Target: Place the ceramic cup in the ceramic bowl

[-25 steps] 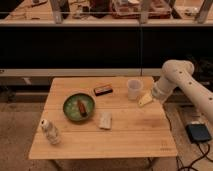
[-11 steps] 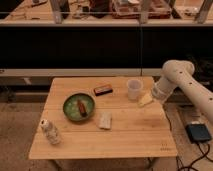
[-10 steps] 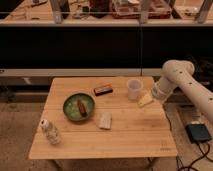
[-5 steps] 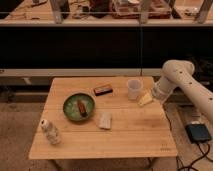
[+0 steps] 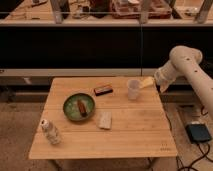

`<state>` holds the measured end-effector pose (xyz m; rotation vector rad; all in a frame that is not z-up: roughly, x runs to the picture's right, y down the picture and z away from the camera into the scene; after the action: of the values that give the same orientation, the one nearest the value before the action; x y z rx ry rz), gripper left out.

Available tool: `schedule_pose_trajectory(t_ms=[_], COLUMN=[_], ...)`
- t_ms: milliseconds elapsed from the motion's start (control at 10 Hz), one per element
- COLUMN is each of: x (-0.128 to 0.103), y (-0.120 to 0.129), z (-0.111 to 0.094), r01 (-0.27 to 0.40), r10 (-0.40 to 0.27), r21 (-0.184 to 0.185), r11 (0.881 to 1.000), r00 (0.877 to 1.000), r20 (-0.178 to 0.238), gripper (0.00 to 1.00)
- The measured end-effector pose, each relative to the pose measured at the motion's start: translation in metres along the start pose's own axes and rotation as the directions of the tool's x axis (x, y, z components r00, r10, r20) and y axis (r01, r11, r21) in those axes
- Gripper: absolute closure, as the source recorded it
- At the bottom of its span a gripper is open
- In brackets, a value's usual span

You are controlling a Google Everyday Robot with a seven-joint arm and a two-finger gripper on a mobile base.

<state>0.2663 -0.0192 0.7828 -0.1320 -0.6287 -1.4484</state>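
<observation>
The white ceramic cup (image 5: pixel 133 89) stands upright near the back right of the wooden table (image 5: pixel 135 132). The green ceramic bowl (image 5: pixel 71 110) sits left of centre, with a brown oblong item (image 5: pixel 81 106) lying in it. My gripper (image 5: pixel 146 82) is at the end of the white arm (image 5: pixel 182 62), which comes in from the right. The gripper is just right of the cup's rim, pointing mostly down. It holds nothing that I can see.
A dark red-and-black box (image 5: pixel 103 90) lies between bowl and cup. A pale flat packet (image 5: pixel 105 120) lies to the right of the bowl. A whitish bottle (image 5: pixel 50 132) stands at the front left. A black box (image 5: pixel 199 132) sits on the floor at right.
My gripper has risen a little higher above the table. The arm's elbow rose with it. The cup and bowl have not moved.
</observation>
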Motion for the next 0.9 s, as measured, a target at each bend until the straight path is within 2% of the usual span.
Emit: schedule_pose_trajectory(t_ms=[200,400,600,900], x=[0.023,0.035,0.044,0.056], y=[0.008,0.016,0.026,0.029], z=[-0.003,0.018,0.038,0.070], r01=[-0.097,-0.159,-0.190,-0.197], r10=[0.098,0.162,0.195,0.200], r21=[0.022,0.040,0.057,0.042], r11=[0.995,0.986,0.980,0.980], r00=[0.993,0.983,0.975,0.973], r20=[-0.060,-0.084,-0.110,-0.114], gripper=[0.20,0.20,0.20,0.20])
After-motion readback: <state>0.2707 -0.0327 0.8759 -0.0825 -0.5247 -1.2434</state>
